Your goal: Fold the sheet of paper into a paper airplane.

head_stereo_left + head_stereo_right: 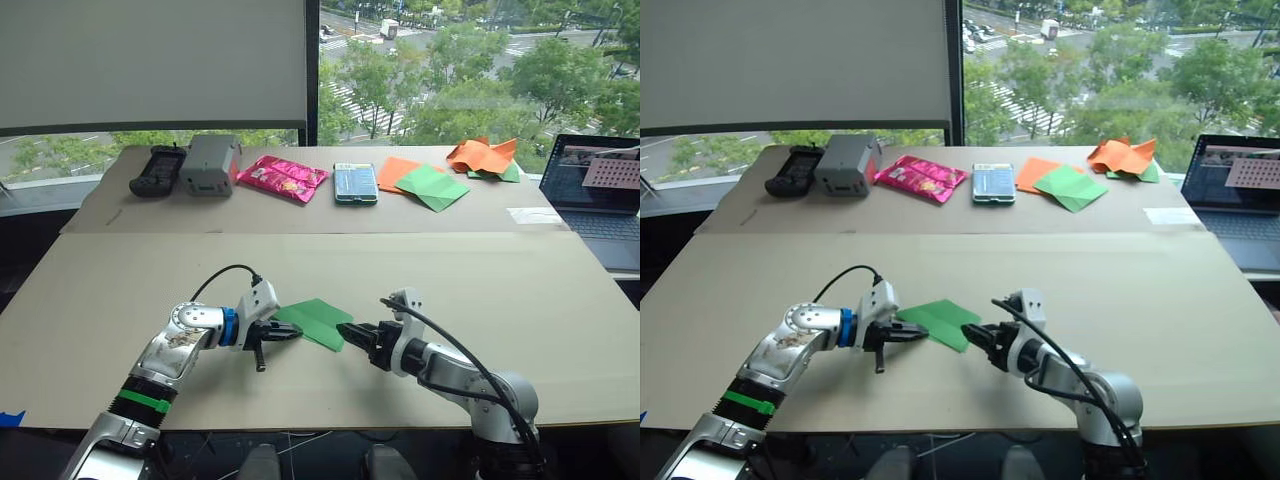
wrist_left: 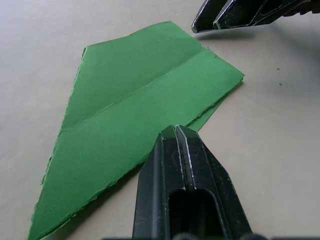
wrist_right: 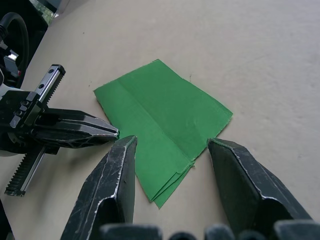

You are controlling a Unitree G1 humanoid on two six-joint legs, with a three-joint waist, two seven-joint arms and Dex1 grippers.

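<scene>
- The paper airplane [image 1: 318,322] lies flat on the cardboard tabletop [image 1: 480,270], a layered bright green wedge with a centre crease running its length, between the two grippers.
- The left gripper [image 2: 176,131] has its black fingers pressed together, empty, with the tips just beside one long edge of the airplane; whether they touch it I cannot tell.
- The right gripper [image 3: 170,142] stands with its fingers partly open, holding nothing, poised at the airplane's blunt end where the stacked flaps show.
- Judged from the folds, the task looks far along: the wedge is formed, and what seems left is lifting or pressing the wings along the crease.
- Risk: the flaps at the airplane's blunt end are loose, so a closing right gripper may catch only the top layer and peel the folds open.
- Risk: the airplane is thin and flat on smooth cardboard; a push from the closed left fingers may slide it away instead of pinning it.
- Far behind the airplane lie a duller green sheet [image 1: 433,186], orange sheets [image 1: 397,171] and a crumpled paper heap [image 1: 485,156], all well apart from it.
</scene>
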